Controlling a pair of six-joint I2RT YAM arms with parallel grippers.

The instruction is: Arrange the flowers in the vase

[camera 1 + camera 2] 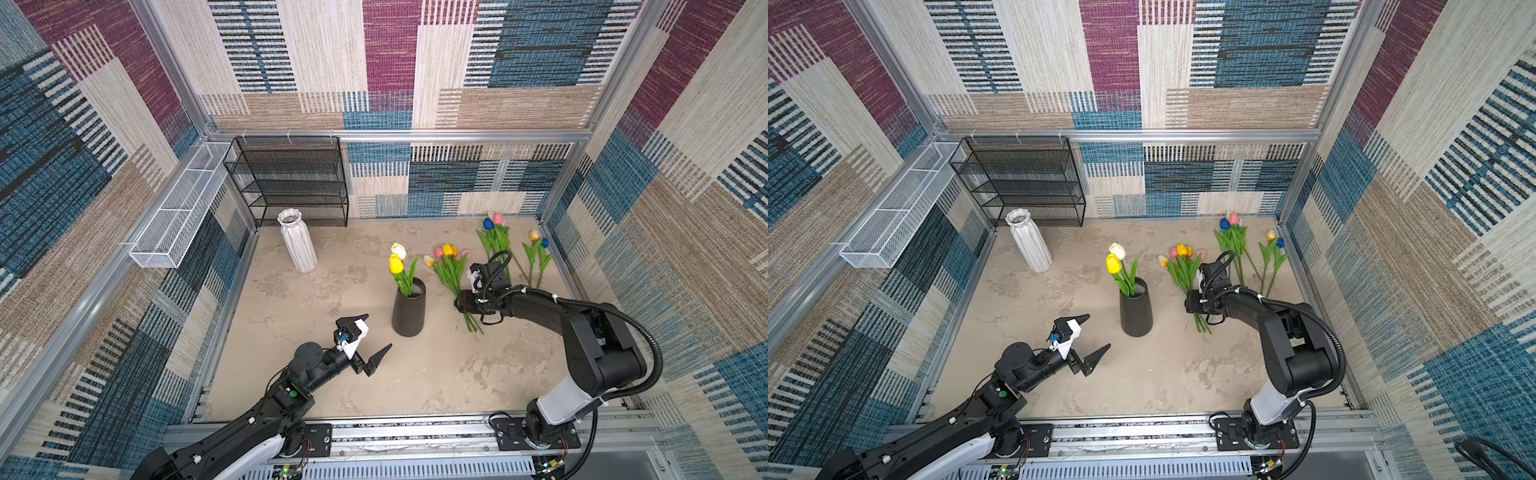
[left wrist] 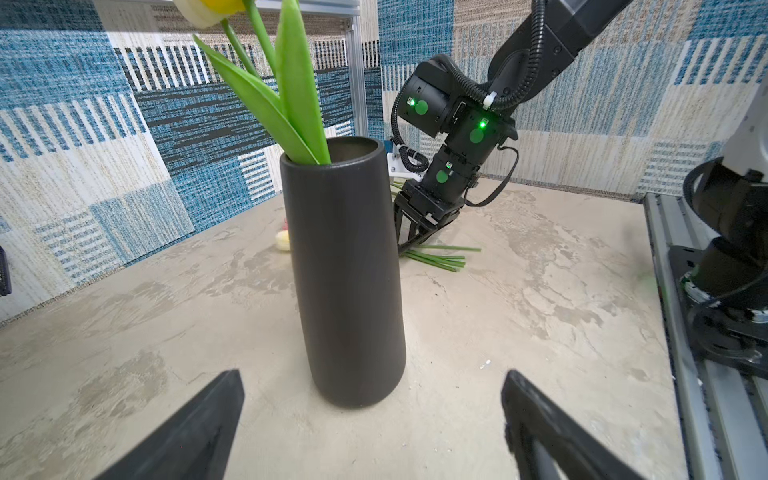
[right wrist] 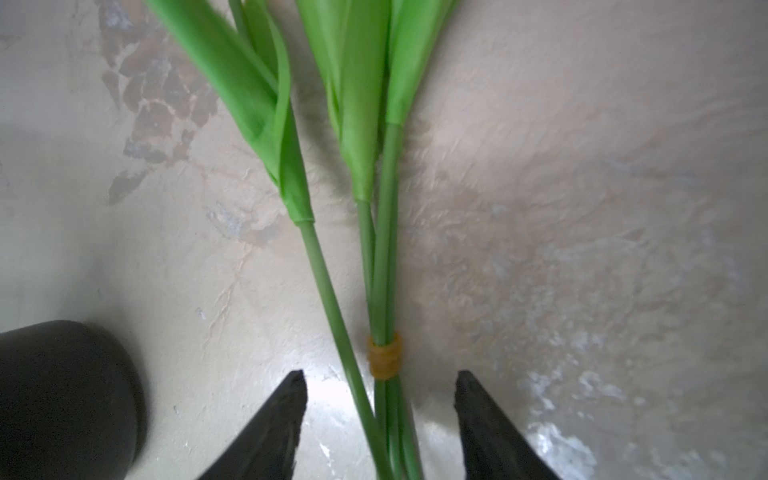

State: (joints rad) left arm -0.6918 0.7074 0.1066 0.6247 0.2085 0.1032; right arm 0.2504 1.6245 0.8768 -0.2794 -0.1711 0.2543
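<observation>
Your right claw (image 3: pixel 379 374) stands spread astride the tulip stems (image 3: pixel 384 270) lying just beside the black vase (image 1: pixel 409 309); your left claw (image 2: pixel 372 372) hangs wide before it; one loose stem (image 3: pixel 328 291) may slip out, I think, being outside the band (image 3: pixel 385 355).

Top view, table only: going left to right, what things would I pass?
white ribbed vase → left gripper → black vase → tulip bunch lying flat → blue and pink tulips → cream and blue tulips
</observation>
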